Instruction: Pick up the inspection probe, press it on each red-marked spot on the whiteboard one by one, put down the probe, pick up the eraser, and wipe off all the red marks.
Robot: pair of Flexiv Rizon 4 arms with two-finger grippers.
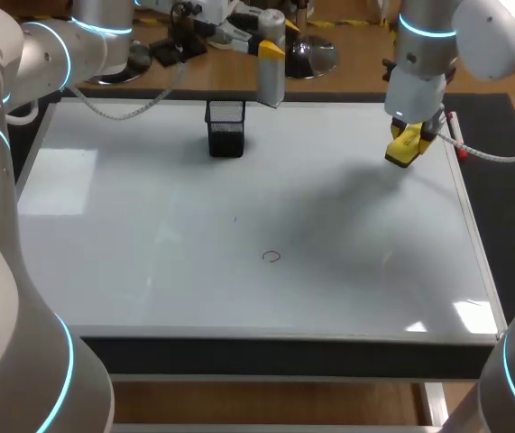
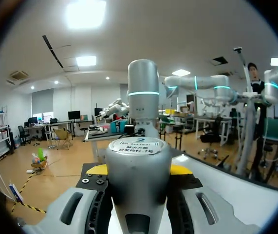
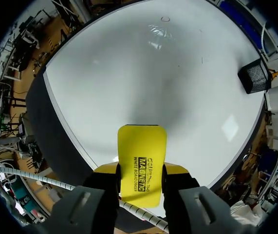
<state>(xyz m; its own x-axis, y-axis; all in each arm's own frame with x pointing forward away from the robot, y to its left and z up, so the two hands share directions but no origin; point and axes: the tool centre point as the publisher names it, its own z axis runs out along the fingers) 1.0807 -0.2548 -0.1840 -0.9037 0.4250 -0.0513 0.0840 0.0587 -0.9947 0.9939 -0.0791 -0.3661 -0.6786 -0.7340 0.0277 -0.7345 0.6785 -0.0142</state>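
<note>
The right gripper (image 3: 142, 176) pinches the flat yellow eraser (image 3: 142, 156) above the white whiteboard (image 1: 149, 271), probably to wipe the small red mark (image 1: 271, 257). The left gripper (image 2: 139, 169) clamps the grey cylindrical probe (image 2: 138, 195) aside, at the far edge.

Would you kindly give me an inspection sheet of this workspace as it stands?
Surface: white whiteboard, one small red ring mark near its middle.
Job's things: silver cylindrical probe and yellow rectangular eraser, both held.
Clutter: black mesh cup standing on the board.
Grippers: left pincer shut on probe; right pincer shut on eraser.
Cables: white cable trailing from right arm.
Surroundings: dark mat beside the board.
</note>
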